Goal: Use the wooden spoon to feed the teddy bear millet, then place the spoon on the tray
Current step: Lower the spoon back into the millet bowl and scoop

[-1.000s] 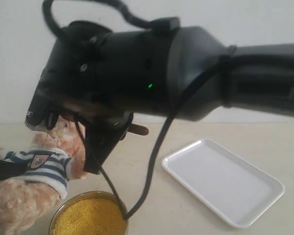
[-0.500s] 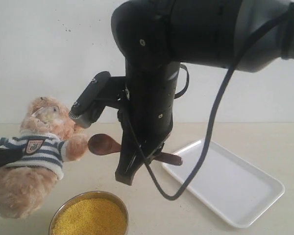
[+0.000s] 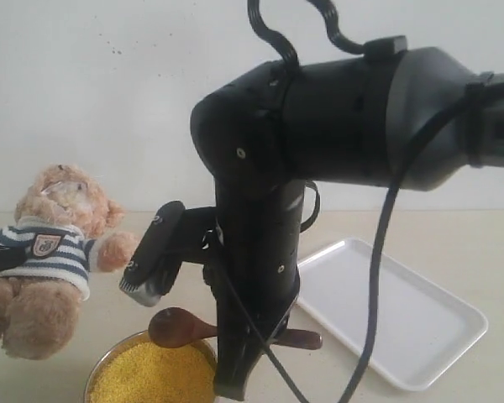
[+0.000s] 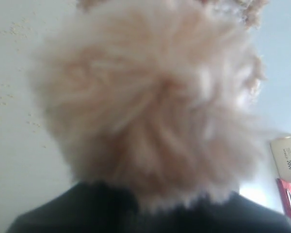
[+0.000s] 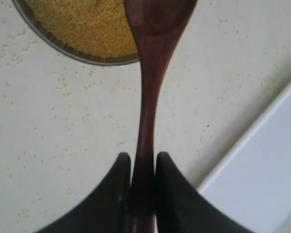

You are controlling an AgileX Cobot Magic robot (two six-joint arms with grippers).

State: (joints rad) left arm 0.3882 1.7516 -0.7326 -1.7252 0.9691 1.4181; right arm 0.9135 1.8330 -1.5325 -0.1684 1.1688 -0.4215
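Clamping on the thin handle of the wooden spoon (image 5: pixel 148 97), the right pincer (image 5: pixel 143 162) is seen clenched, its two dark fingers (image 5: pixel 117 184) pressed against either side of the wood. The spoon is held roughly level, with its oval head over the far right edge of the metal bowl (image 3: pixel 97 374) and over the millet (image 3: pixel 151 374) inside it; whether the head touches the grains cannot be told. The free end of the handle is pointed away from the bowl, toward the tray (image 3: pixel 403 311). The tray is laid flat on the surface (image 5: pixel 48 136), to the right of the bowl in the exterior view and apart from it, with nothing seen on it. Loose yellow grains are scattered over the surface around the bowl.

The teddy bear (image 3: pixel 50 252) is found to the left of the bowl and higher than its rim, upright, with one arm stretched out toward the black arm above the bowl. Pale specks are visible on its muzzle. A dark bar is seen crossing its striped shirt at the picture's edge. In the left wrist view the middle is covered by blurred fur, with the dark body of the left pincer (image 4: pixel 136 213) beneath it, so it cannot be told whether that pincer is clenched or released
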